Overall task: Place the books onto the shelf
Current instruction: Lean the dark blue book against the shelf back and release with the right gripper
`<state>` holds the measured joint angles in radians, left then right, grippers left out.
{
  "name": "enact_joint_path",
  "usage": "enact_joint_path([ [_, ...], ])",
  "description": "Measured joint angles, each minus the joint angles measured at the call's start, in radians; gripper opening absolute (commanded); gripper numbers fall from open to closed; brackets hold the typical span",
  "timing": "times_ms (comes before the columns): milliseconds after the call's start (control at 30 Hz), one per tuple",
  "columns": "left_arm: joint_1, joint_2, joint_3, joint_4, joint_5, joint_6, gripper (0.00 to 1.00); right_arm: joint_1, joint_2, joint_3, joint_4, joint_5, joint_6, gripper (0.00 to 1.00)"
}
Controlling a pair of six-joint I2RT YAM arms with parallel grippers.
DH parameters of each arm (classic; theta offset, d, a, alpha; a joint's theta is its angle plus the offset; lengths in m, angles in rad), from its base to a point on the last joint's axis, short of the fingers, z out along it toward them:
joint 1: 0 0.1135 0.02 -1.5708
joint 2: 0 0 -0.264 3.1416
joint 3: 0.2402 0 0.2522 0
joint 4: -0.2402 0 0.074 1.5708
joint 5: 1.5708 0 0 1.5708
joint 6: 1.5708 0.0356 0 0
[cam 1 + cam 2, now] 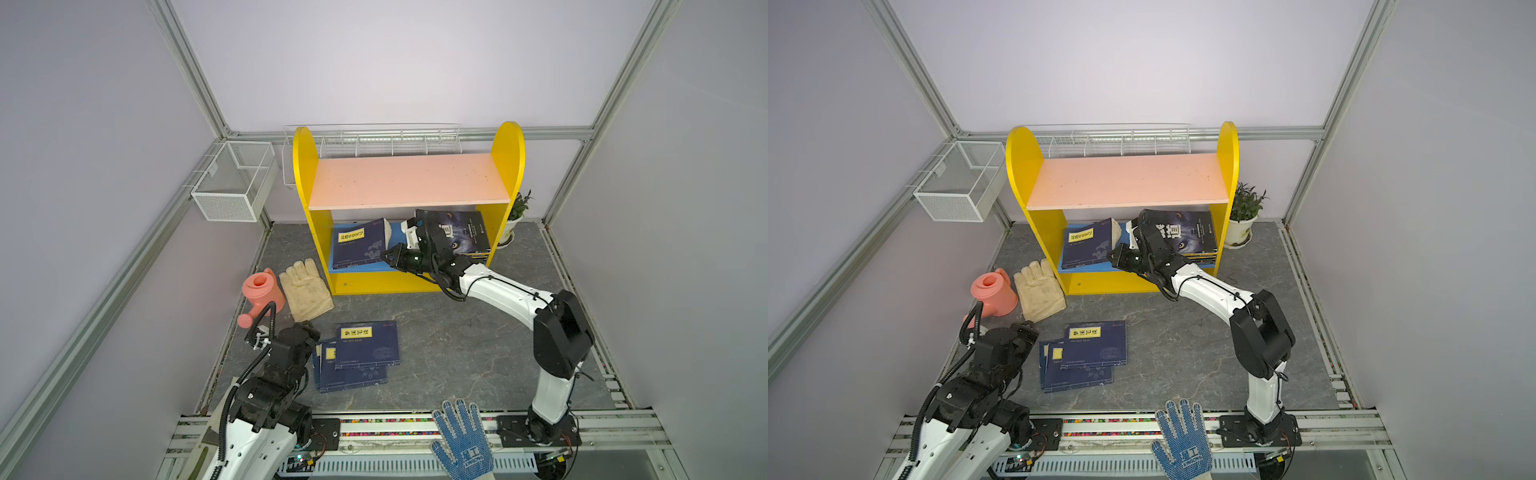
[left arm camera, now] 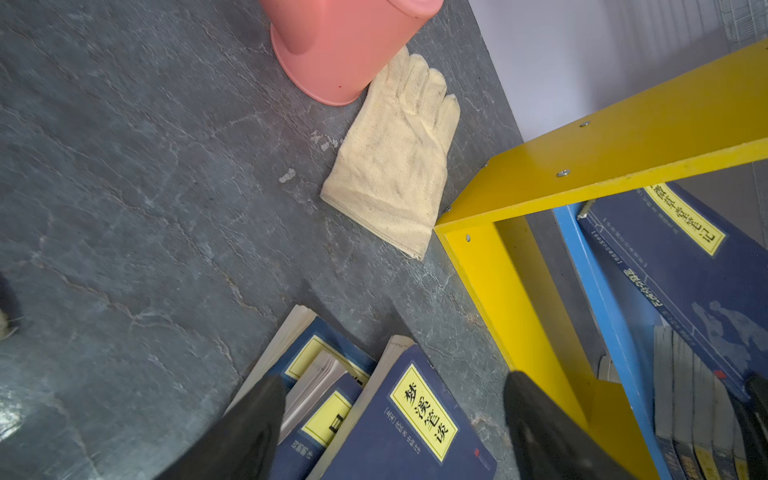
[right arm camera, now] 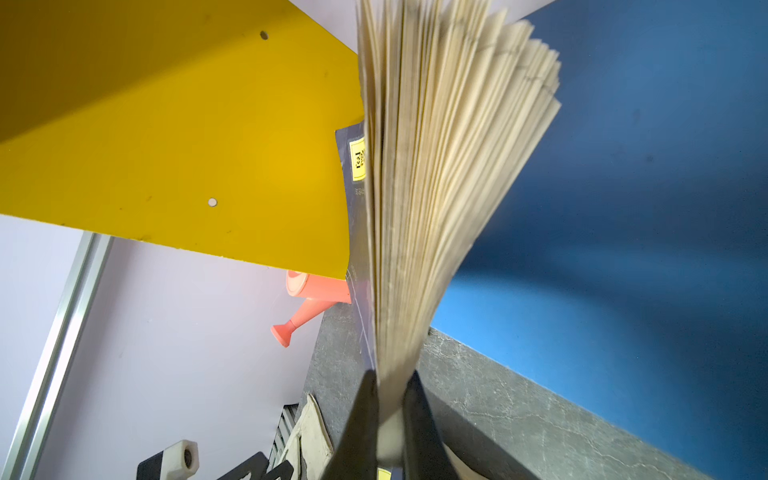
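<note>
The right gripper (image 3: 390,386) holds a navy book (image 1: 359,245) in the shelf (image 1: 509,158).
Its jaws are pinched on the book's pages. The book stands tilted on the blue board (image 3: 644,166), left of some dark books (image 1: 461,232). The left gripper (image 2: 392,380) is spread wide, holding nothing, above the pile (image 1: 365,353) of navy books on the table (image 1: 457,340). A pink can (image 1: 262,291) and a glove (image 1: 305,291) lie beside the shelf.
</note>
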<state>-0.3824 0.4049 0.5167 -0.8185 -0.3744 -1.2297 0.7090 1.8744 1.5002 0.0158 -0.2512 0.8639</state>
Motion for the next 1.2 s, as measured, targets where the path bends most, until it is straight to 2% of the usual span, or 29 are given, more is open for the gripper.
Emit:
enact_joint_path([
  [167,0.0,0.004,0.0,0.0,0.0,0.0,0.83,0.0,0.057,0.06,-0.017,-0.022,0.0,0.08],
  [267,0.0,0.008,0.0,0.0,0.0,0.0,0.83,-0.006,0.074,0.084,-0.035,-0.038,0.004,0.14],
  [367,0.0,0.014,0.0,0.0,0.0,0.003,0.83,-0.006,0.076,0.09,-0.054,-0.043,0.006,0.38],
  [467,0.0,0.017,0.0,0.0,0.0,0.003,0.83,-0.001,0.085,0.097,-0.076,-0.035,0.007,0.58],
  [700,0.0,0.032,0.0,0.002,0.002,0.004,0.83,0.002,0.094,0.129,-0.18,0.021,-0.002,0.8],
  [867,0.0,0.043,0.0,0.006,0.005,0.01,0.83,0.005,0.094,0.147,-0.228,0.081,-0.011,0.8],
  [1067,0.0,0.048,0.0,0.014,0.008,0.012,0.84,0.006,0.093,0.142,-0.259,0.101,-0.05,0.67],
  [1200,0.0,0.061,0.0,0.021,0.009,0.015,0.84,0.013,0.058,0.083,-0.256,0.104,-0.079,0.61],
])
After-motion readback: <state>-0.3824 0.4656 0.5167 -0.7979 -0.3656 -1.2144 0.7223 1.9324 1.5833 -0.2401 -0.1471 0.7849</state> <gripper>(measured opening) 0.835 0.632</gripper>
